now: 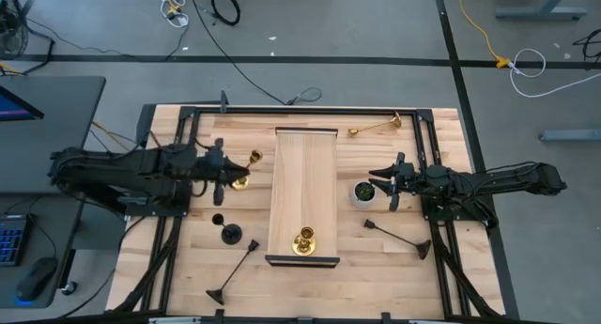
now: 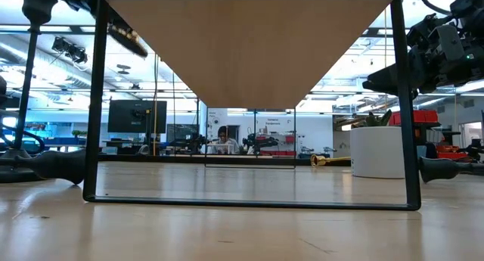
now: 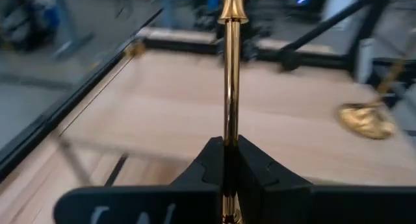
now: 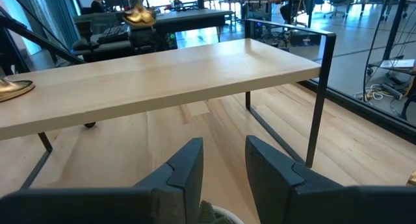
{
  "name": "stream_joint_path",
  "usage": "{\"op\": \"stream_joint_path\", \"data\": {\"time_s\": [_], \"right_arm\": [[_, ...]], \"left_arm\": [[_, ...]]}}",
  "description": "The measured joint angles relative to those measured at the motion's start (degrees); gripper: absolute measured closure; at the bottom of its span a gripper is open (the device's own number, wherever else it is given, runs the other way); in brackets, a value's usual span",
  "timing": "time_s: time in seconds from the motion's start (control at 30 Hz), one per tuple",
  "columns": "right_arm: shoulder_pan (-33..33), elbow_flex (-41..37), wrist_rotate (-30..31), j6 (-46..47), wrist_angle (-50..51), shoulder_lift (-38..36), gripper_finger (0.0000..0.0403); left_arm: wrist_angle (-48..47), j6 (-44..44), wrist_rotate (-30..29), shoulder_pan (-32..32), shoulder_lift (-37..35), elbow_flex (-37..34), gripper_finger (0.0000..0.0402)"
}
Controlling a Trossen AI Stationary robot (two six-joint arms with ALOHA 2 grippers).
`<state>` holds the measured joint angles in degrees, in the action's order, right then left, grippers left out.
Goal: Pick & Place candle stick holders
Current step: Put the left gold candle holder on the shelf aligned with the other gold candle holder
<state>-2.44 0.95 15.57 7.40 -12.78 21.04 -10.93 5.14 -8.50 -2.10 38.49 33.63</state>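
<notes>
My left gripper is left of the raised wooden shelf and is shut on a brass candle stick holder, which also shows in the left wrist view. A second brass holder stands on the shelf's near end. A third lies on its side on the table at the far right. A short black holder stands near left. Two long black ones lie on the table. My right gripper is open and empty beside the white pot. My left gripper pinches the brass holder's thin stem between its two fingers. The fingers come level from the table's left and lie across the stem. The holder is lifted clear of the table, and its long stem rises past the fingertips.
The shelf's black frame legs stand between the two arms. The white pot with the plant sits right of the shelf, under my right gripper. Black rails frame the table.
</notes>
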Motion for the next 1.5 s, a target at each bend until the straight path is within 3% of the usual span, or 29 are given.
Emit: {"op": "stream_joint_path", "data": {"time_s": [0.27,0.4,0.73,1.5], "right_arm": [[0.0,0.0,0.0,0.0,0.0,0.0,0.0289],[0.0,0.0,0.0,0.0,0.0,0.0,0.0289],[0.0,0.0,0.0,0.0,0.0,0.0,0.0289],[0.0,0.0,0.0,0.0,0.0,0.0,0.0289]], "left_arm": [[16.2,-3.0,2.5,-7.6,0.0,-5.4,0.0388],[29.7,-6.6,6.1,-11.2,0.0,-10.5,0.0388],[55.2,-9.3,6.7,-12.7,3.0,-22.2,0.0388],[70.5,-7.3,11.4,-14.1,19.1,-21.6,0.0388]]}}
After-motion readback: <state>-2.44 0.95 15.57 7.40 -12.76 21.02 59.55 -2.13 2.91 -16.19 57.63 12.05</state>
